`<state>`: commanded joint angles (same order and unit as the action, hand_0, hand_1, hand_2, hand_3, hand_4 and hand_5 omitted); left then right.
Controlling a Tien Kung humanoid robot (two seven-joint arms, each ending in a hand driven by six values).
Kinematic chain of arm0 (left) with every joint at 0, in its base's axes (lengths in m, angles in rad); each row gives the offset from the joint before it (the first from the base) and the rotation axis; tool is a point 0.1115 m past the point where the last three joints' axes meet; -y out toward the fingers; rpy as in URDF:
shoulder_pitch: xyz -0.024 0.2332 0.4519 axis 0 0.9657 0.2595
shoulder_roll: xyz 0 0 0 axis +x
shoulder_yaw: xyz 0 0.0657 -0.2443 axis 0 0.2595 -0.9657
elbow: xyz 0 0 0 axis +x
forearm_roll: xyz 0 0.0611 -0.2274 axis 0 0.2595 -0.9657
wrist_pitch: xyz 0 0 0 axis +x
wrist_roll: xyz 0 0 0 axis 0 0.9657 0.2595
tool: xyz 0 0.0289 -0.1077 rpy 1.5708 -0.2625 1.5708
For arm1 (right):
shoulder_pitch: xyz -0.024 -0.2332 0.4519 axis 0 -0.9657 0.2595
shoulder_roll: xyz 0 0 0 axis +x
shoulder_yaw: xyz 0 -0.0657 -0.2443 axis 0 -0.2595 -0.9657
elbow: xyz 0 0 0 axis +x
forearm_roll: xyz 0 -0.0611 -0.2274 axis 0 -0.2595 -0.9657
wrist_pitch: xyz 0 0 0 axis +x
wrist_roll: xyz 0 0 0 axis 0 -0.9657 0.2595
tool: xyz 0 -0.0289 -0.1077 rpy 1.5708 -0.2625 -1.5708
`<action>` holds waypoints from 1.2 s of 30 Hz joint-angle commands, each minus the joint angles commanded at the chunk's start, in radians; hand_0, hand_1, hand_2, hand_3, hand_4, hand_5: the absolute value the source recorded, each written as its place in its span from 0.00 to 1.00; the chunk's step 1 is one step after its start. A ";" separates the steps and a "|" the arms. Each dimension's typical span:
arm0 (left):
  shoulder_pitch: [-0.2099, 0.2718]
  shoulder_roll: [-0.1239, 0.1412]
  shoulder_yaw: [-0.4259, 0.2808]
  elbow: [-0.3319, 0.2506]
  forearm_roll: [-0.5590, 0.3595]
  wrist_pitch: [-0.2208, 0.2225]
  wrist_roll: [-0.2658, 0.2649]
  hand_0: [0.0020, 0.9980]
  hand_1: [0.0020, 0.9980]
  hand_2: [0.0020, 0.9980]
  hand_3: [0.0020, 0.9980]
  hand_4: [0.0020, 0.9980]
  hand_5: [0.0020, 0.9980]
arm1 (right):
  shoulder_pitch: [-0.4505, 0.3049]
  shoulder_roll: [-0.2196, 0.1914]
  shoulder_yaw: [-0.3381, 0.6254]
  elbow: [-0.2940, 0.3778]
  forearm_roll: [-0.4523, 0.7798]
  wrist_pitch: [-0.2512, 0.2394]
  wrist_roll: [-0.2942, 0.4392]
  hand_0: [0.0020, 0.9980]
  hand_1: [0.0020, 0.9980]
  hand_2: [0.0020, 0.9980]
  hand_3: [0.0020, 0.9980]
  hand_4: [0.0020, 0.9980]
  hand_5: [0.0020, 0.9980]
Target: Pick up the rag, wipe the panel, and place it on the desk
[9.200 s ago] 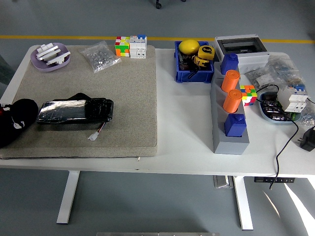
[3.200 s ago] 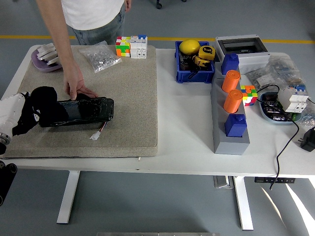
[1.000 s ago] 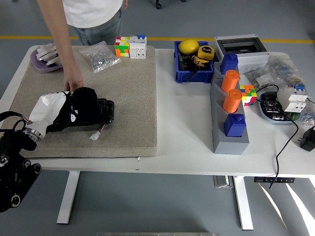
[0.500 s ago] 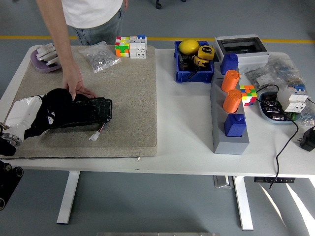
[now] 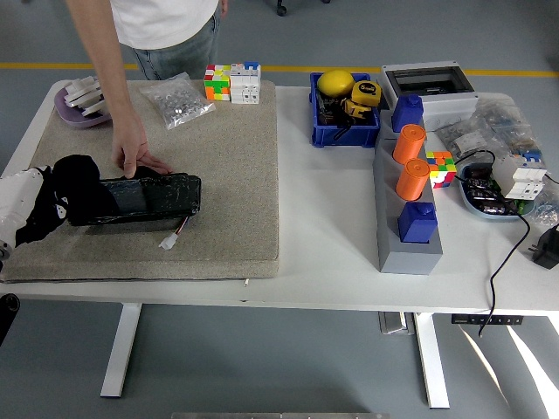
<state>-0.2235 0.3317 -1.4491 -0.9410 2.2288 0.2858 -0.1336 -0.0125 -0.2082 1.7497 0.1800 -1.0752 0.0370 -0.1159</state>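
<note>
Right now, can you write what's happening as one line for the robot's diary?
stage: wiping | left hand: holds black rag on panel's left end | person's hand: steadies panel | right hand: unseen

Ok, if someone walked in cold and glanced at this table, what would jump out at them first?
Likely the action at the left edge: the robot's left hand holds a black rag on the end of the shiny black panel lying on the grey mat, while a person's hand steadies the panel's far edge. Next, the two orange cylinders on the grey block, right of centre.
</note>
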 joint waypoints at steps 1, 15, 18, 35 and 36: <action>0.000 0.000 -0.002 0.002 0.000 0.000 0.000 0.26 0.16 0.57 0.37 0.00 0.00 | 0.000 0.000 0.000 0.000 -0.001 0.001 0.001 0.76 0.65 0.69 0.60 1.00 0.53; -0.008 -0.022 0.048 -0.021 -0.021 0.014 -0.005 0.26 0.16 0.57 0.37 0.00 0.00 | 0.001 0.004 0.007 0.000 -0.006 0.003 0.006 0.76 0.65 0.69 0.60 1.00 0.53; -0.023 -0.025 0.081 -0.020 -0.030 0.016 -0.006 0.26 0.16 0.57 0.37 0.00 0.00 | 0.001 0.004 0.004 0.000 -0.005 0.003 0.006 0.76 0.65 0.69 0.60 1.00 0.53; -0.092 -0.057 0.293 -0.067 -0.054 0.007 0.011 0.26 0.16 0.58 0.37 0.00 0.00 | 0.001 0.006 0.008 0.000 -0.009 0.004 0.003 0.76 0.65 0.69 0.60 1.00 0.54; -0.097 -0.060 0.303 -0.068 -0.054 0.006 0.012 0.26 0.16 0.58 0.37 0.00 0.00 | 0.001 0.006 0.008 0.000 -0.008 0.004 0.003 0.76 0.65 0.69 0.60 1.00 0.54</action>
<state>-0.3202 0.2720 -1.1462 -1.0092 2.1753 0.2921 -0.1213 -0.0111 -0.2020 1.7574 0.1800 -1.0833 0.0408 -0.1129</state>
